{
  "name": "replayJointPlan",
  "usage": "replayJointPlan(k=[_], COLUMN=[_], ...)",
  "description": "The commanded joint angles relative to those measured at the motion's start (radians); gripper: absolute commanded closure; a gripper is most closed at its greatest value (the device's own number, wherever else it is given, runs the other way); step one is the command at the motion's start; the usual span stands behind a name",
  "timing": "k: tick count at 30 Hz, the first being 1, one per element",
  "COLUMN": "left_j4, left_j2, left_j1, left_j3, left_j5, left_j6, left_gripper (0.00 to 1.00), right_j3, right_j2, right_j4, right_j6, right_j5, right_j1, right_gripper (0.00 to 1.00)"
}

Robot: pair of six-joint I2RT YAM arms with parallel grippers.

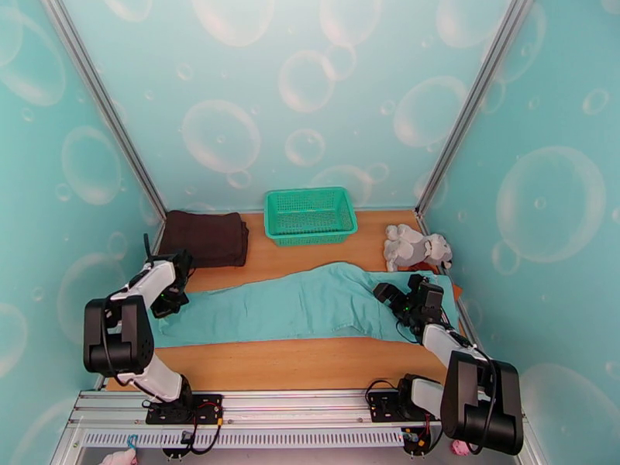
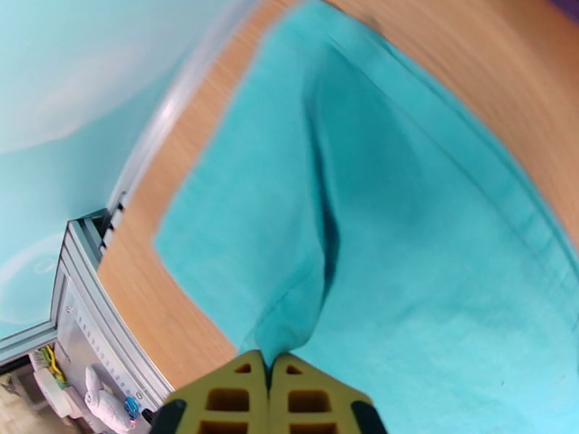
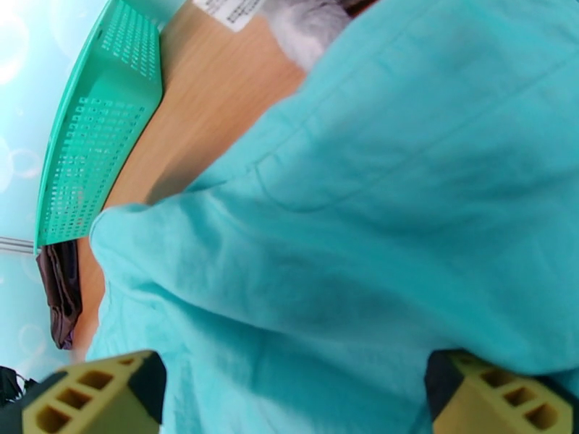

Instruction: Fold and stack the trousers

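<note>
One pair of trousers [image 1: 302, 308] lies lengthwise left to right.

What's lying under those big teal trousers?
The wooden table shows in front of and behind the trousers. Anything else beneath the cloth is covered, so I cannot tell.

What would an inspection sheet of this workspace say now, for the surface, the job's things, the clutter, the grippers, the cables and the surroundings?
Surface: wooden table, bare along the near edge.
Job's things: trousers spread across the table, folded in half lengthwise.
Clutter: dark brown folded garment far left; green basket at the back; plush toy far right.
Grippers: left gripper shut on a pinch of the trousers; right gripper open over the trousers.
Cables: black cables loop at the arm bases.
Surroundings: teal walls printed with bubbles.
</note>
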Motion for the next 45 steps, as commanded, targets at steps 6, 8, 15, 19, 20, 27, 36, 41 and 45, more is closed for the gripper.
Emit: replayJointPlan(k=[6, 8, 15, 19, 20, 27, 36, 41, 45], left_j4=[0.054, 0.056, 0.147, 0.153, 0.151, 0.084, 0.233, 0.302, 0.369], left_j2=[-0.164, -0.179, -0.168, -0.156, -0.161, -0.209, -0.307, -0.271, -0.295], left_j1=[0.122, 0.145, 0.165, 0.162, 0.163, 0.159, 0.083, 0.028, 0.047], left_j3=[0.022, 0.024, -0.028, -0.03, -0.026, 0.021, -0.045, -0.102, -0.106], left_j5=[-0.104, -0.114, -0.046, -0.032, -0.035, -0.097, -0.072, 0.022, 0.167], left_j6=[0.052, 0.059, 0.119, 0.128, 0.13, 0.099, 0.152, 0.176, 0.21], left_gripper=[1.0, 1.0, 1.0, 1.0, 1.0, 0.75, 0.62, 0.57, 0.53], right_j3=[-0.024, -0.036, -0.027, -0.007, 0.003, 0.064, 0.217, 0.297, 0.47], right_j2=[0.041, 0.068, 0.121, 0.06, 0.044, -0.101, -0.194, -0.032, 0.259], right_j4=[0.009, 0.029, 0.043, -0.007, -0.025, -0.154, -0.229, -0.099, -0.117], right_j6=[0.031, 0.039, 0.037, 0.021, 0.017, -0.028, -0.157, -0.175, -0.279], right_j5=[0.023, 0.012, 0.02, 0.058, 0.067, 0.146, 0.237, 0.195, 0.301], right_j1=[-0.045, -0.067, -0.078, -0.078, -0.074, -0.03, 0.406, 0.796, 1.051], right_gripper=[0.01, 0.01, 0.01, 0.01, 0.01, 0.01, 0.01, 0.01, 0.02])
